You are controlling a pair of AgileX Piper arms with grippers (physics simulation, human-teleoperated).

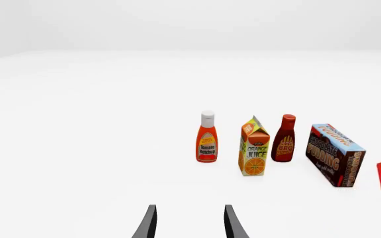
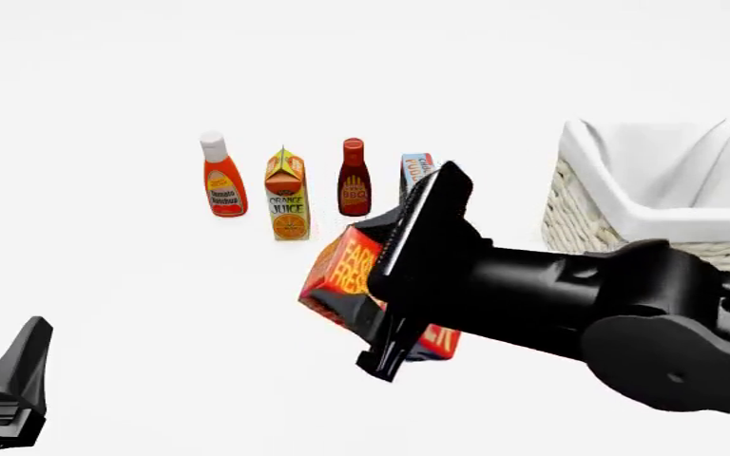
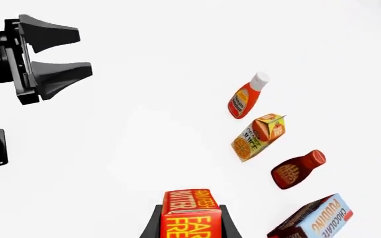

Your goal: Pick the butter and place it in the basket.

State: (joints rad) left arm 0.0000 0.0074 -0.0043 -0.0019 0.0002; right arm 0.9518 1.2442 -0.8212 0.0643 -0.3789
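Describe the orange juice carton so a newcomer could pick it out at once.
Look to the far row of groceries left of the basket in the front view. The orange juice carton stands second from the left, between the ketchup bottle and the BBQ sauce bottle. It alone has a peaked gable top.

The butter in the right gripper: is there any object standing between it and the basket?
Nothing visible does. The right gripper holds the butter off the table, and the basket stands to its right in the front view. The groceries, nearest the chocolate pudding box, stand farther back, off that path.
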